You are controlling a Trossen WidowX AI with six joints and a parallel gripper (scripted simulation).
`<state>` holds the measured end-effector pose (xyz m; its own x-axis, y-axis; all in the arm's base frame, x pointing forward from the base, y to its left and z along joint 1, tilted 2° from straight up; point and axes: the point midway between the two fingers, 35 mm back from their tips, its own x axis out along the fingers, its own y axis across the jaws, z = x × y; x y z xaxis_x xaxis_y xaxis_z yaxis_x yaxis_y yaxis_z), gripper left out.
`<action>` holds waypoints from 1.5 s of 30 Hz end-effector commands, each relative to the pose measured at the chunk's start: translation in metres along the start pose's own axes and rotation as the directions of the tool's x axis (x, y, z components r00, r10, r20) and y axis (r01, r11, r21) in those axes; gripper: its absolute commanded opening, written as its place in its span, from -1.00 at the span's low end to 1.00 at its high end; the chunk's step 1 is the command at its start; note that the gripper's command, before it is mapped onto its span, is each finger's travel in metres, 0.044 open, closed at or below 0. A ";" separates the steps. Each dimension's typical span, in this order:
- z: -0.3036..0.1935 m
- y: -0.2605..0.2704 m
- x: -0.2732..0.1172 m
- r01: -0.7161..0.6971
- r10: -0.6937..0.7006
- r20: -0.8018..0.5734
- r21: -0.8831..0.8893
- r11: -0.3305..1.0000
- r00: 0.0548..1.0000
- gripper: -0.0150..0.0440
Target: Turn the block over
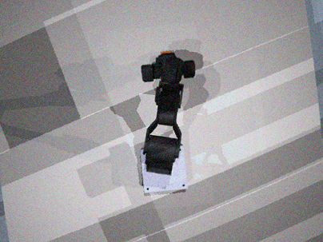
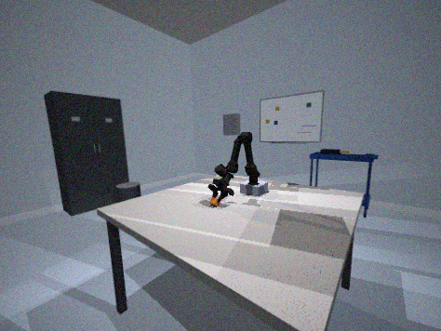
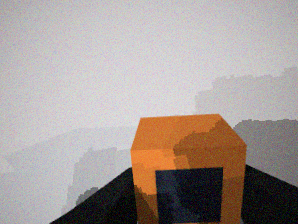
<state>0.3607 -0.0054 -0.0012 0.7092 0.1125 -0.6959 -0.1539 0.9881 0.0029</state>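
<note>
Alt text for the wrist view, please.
An orange block with a dark square on the side facing the camera is gripped between the black fingers of the tool, against a pale, shadowed surface.

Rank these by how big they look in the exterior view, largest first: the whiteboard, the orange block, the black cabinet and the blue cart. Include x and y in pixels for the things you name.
1. Black cabinet [image 2: 88, 172]
2. Whiteboard [image 2: 293, 118]
3. Blue cart [image 2: 344, 157]
4. Orange block [image 2: 214, 202] [image 3: 180, 131]
</note>
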 end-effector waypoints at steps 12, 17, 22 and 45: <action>-0.016 0.002 0.002 -0.004 0.003 0.177 0.007 1.000 0.984 -0.49; -0.018 0.004 -0.003 -0.006 0.005 0.243 0.002 1.000 0.970 -0.49; -0.019 0.005 -0.009 -0.006 0.007 0.289 -0.002 1.000 0.957 -0.49; -0.017 0.005 -0.012 -0.006 0.007 0.310 -0.002 1.000 0.951 0.04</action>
<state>0.3399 -0.0041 -0.0061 0.8854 0.1427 -0.4424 -0.1585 0.9874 0.0012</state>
